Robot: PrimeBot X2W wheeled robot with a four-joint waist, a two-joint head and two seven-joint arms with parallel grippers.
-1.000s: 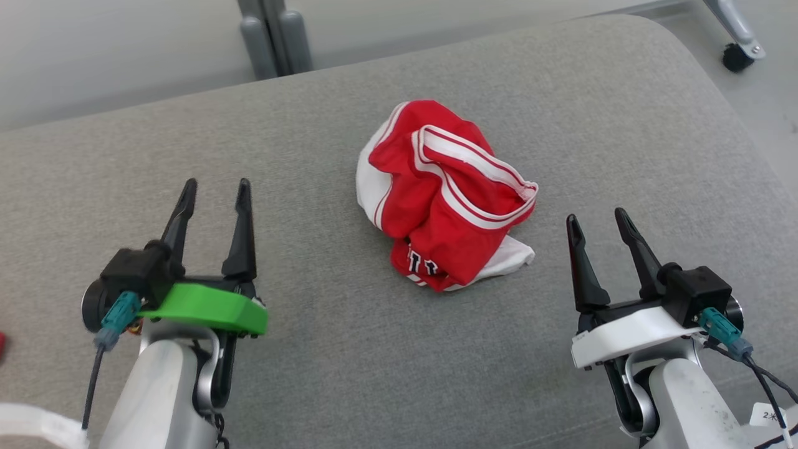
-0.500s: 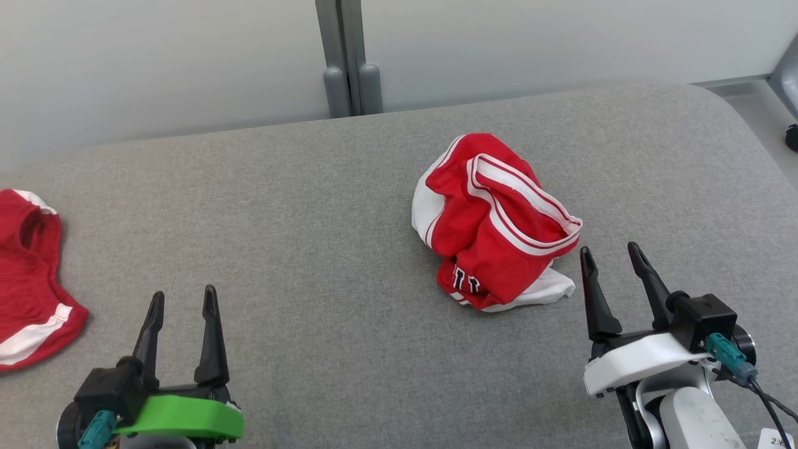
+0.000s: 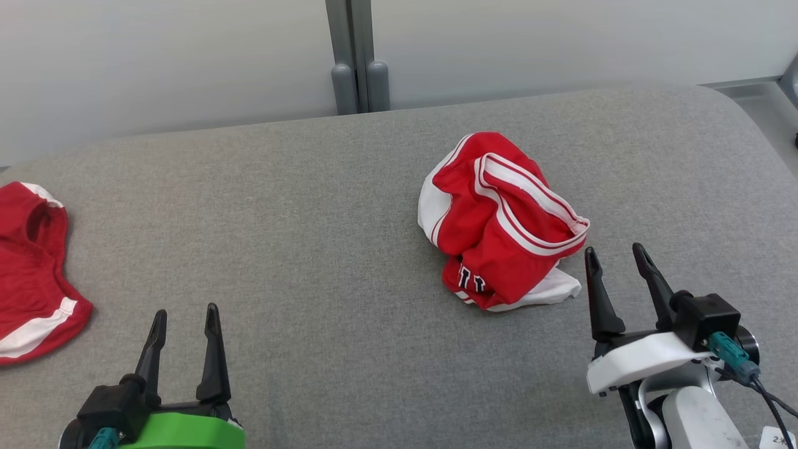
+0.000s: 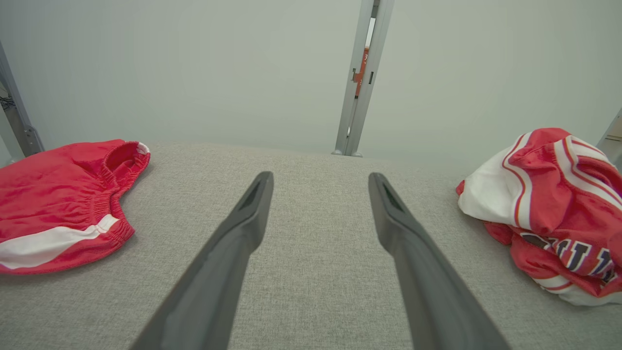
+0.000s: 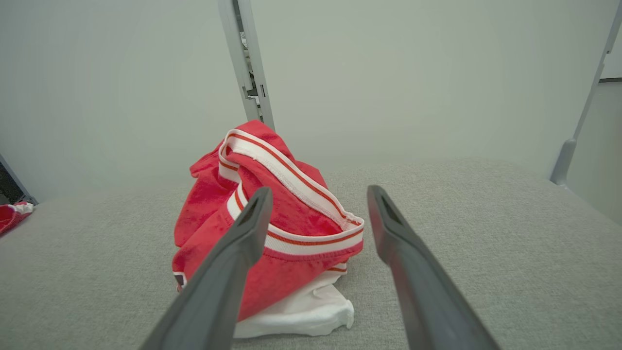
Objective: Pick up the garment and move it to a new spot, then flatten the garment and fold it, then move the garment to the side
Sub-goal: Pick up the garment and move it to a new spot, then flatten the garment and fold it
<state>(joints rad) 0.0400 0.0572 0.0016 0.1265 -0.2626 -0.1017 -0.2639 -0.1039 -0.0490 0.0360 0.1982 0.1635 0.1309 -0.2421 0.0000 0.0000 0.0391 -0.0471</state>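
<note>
Grey woven tabletop (image 3: 312, 218), pale wall behind. Crumpled jersey (image 3: 499, 224) sits right of centre, just beyond the right hand (image 3: 613, 249). Right hand and left hand (image 3: 187, 310) are both empty, fingers apart. Red-white knit is likely light and limp, and should sag when lifted. Best grab: raised striped band (image 3: 530, 192) on top. Red shorts (image 3: 31, 268) far left.

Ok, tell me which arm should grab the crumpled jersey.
Right: the right gripper stands open just beside the crumpled red-and-white jersey, while the left gripper is much farther away.

Green collar (image 3: 181, 431) on left tool (image 3: 187, 310), white on right tool (image 3: 613, 249) (teal plugs (image 3: 726, 352), black cable (image 3: 770, 394)), dark tapered fingers (image 3: 214, 355).
</note>
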